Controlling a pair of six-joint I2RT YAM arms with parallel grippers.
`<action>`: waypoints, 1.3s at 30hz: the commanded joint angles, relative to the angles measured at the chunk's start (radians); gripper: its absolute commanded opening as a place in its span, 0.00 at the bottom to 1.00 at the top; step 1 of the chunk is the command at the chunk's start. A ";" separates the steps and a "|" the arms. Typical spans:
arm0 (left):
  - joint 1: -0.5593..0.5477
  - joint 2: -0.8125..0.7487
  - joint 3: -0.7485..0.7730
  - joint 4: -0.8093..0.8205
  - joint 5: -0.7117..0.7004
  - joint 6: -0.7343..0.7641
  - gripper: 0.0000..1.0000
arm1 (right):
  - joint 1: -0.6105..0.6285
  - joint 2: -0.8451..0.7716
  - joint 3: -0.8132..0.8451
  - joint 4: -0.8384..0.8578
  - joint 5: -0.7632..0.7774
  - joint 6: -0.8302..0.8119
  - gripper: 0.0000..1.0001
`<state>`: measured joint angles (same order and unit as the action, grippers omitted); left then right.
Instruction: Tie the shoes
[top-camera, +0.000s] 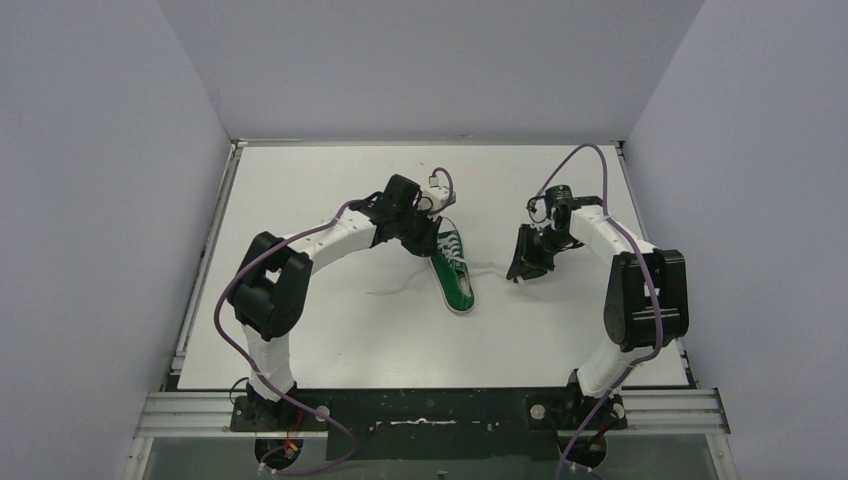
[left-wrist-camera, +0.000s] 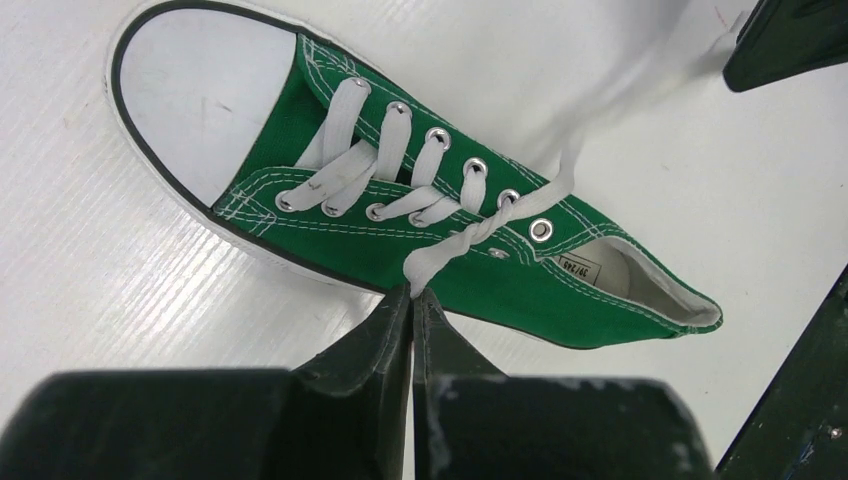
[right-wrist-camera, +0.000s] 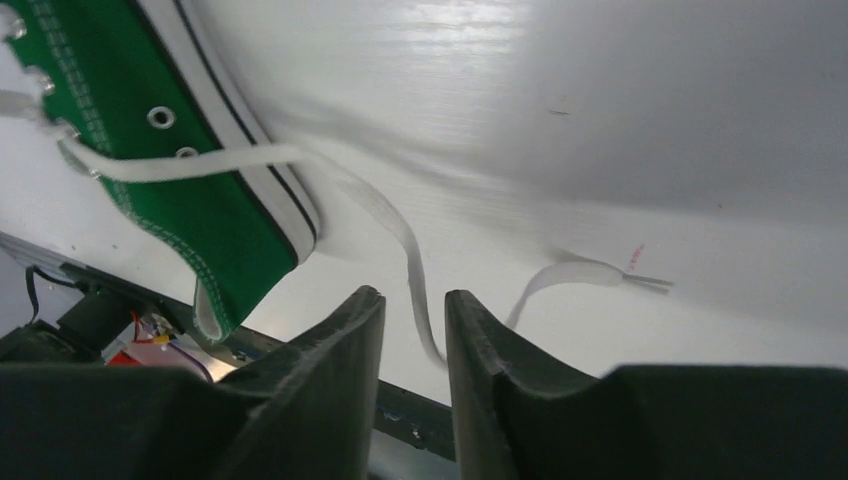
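Observation:
The green sneaker (top-camera: 455, 273) lies on the white table, toe cap toward the far edge. In the left wrist view the shoe (left-wrist-camera: 330, 205) shows its white laces crossed once above the top eyelets. My left gripper (left-wrist-camera: 412, 293) is shut on one white lace strand (left-wrist-camera: 455, 245) beside the shoe's side; it sits at the shoe's left side in the top view (top-camera: 428, 240). My right gripper (right-wrist-camera: 415, 300) is open to the shoe's right (top-camera: 520, 268). The other lace strand (right-wrist-camera: 395, 225) runs from the shoe down between its fingers, unpinched.
A loose lace end (top-camera: 392, 290) trails on the table left of the shoe. The other lace's tip (right-wrist-camera: 640, 281) lies on the table past my right fingers. The table's raised rim (top-camera: 225, 200) and grey walls surround the work area.

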<state>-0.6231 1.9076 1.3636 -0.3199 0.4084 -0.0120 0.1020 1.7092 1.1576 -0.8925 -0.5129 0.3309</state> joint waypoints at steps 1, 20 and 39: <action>-0.004 -0.056 0.015 0.067 0.033 -0.049 0.00 | 0.005 0.018 0.043 -0.065 0.149 -0.017 0.38; -0.032 -0.088 -0.051 0.110 0.067 -0.076 0.00 | -0.050 -0.239 -0.197 0.132 0.375 0.815 0.73; -0.032 -0.129 -0.139 0.306 0.114 0.069 0.00 | -0.019 -0.109 -0.325 0.275 0.510 1.208 0.45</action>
<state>-0.6529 1.8198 1.2224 -0.1165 0.4816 -0.0082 0.0811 1.5822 0.8650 -0.7052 -0.0708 1.4612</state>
